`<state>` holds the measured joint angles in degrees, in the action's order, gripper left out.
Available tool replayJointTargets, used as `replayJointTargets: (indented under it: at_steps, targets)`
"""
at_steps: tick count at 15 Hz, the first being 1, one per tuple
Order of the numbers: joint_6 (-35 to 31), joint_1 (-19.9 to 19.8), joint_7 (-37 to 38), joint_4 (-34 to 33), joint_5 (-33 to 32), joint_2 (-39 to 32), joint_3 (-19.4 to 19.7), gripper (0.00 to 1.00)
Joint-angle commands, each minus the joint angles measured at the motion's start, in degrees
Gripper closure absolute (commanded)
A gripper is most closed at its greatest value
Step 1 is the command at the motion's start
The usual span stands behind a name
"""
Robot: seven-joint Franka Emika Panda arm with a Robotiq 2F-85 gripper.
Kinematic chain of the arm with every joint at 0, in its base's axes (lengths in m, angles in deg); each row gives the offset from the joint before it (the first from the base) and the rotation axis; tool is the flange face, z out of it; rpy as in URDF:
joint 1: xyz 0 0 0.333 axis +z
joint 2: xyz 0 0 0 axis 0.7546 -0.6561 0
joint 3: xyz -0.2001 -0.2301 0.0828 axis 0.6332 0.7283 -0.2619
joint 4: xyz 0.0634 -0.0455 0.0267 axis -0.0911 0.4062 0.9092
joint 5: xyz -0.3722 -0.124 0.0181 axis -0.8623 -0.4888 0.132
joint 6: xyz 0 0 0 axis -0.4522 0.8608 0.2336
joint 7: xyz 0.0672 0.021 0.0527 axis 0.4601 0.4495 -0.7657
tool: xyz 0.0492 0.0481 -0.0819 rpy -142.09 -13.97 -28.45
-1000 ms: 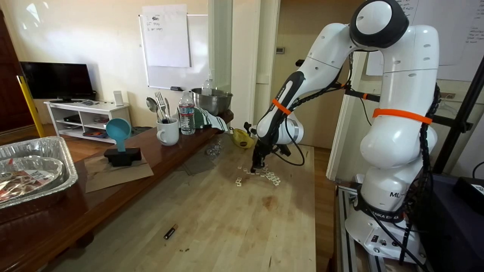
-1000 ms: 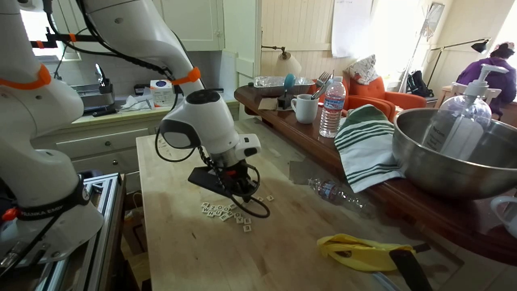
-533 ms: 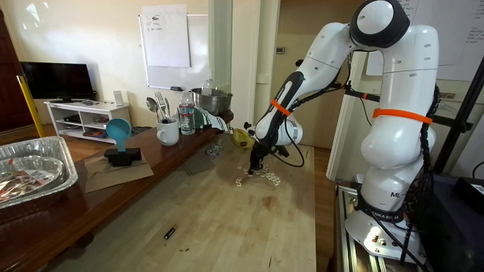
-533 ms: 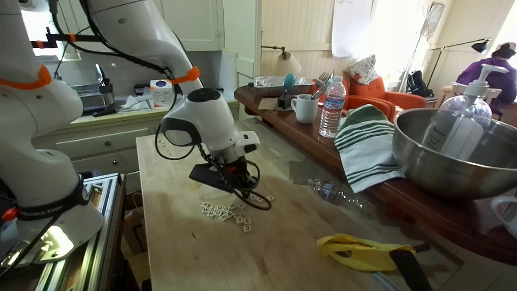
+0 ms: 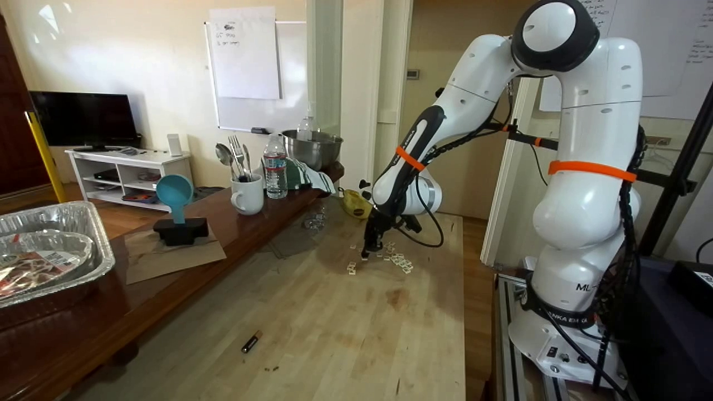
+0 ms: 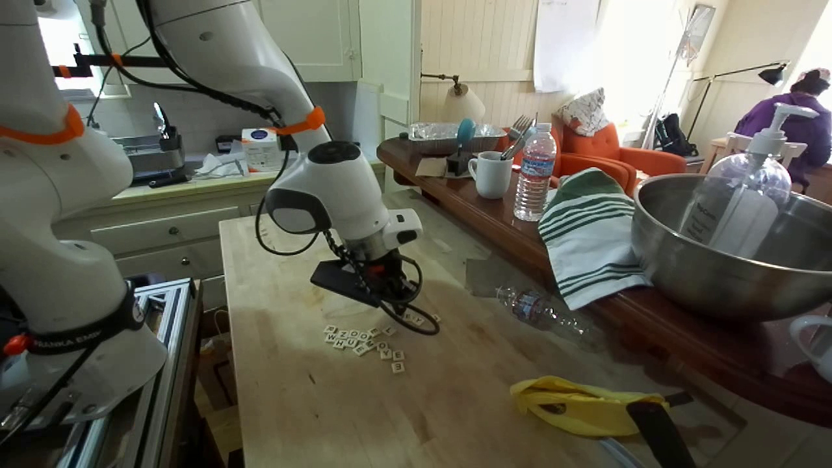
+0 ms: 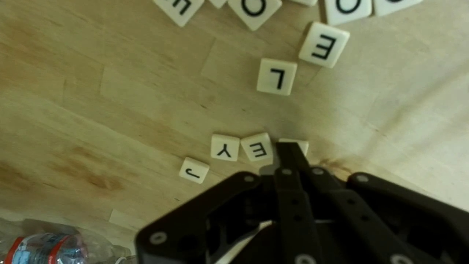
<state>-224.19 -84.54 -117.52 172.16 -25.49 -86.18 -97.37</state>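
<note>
Cream-coloured square letter tiles [image 6: 351, 335] lie on the pale wooden tabletop [image 5: 334, 323], below and around the black two-fingered gripper [image 7: 291, 154]. One straight table edge faces the white robot base [image 5: 535, 345] across a strip of brown floor [image 5: 476, 312]; the tiles sit well inside it. Along the opposite side rises a dark reddish-brown wooden counter [image 5: 106, 340], with a clear plastic bottle [image 6: 543, 315] lying near it. Pale wood stretches from the tiles to a small black-and-copper battery [image 5: 252, 341], well apart from them, and the other way to a yellow pouch [image 6: 578, 406]. In an exterior view, a thin black cable loop [image 6: 426, 334] hangs low beside the gripper, crossing in front of some tiles.

Pressed together, the gripper's fingers reach over a partly hidden tile [image 7: 303, 146]; whether they touch it cannot be told. Just beside it come the tile marked E [image 7: 257, 146] and the tile marked Y [image 7: 224, 147], then the tile marked J [image 7: 194, 170], set slightly apart. Slightly rounded at the corners, the readable tiles each carry one bold black capital, turned at differing angles. The tile marked L [image 7: 276, 76] lies between these and a denser cluster.
</note>
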Motion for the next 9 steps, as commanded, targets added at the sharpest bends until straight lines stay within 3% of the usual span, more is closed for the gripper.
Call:
replayJointTargets:
  at_steps: [1,9]
  targets:
    - [-1.35,1.49,1.77,-1.86,0.11,-4.02,0.66,1.00]
    - [-0.05,3.04,4.85,-3.45,0.19,-5.22,1.16,1.00]
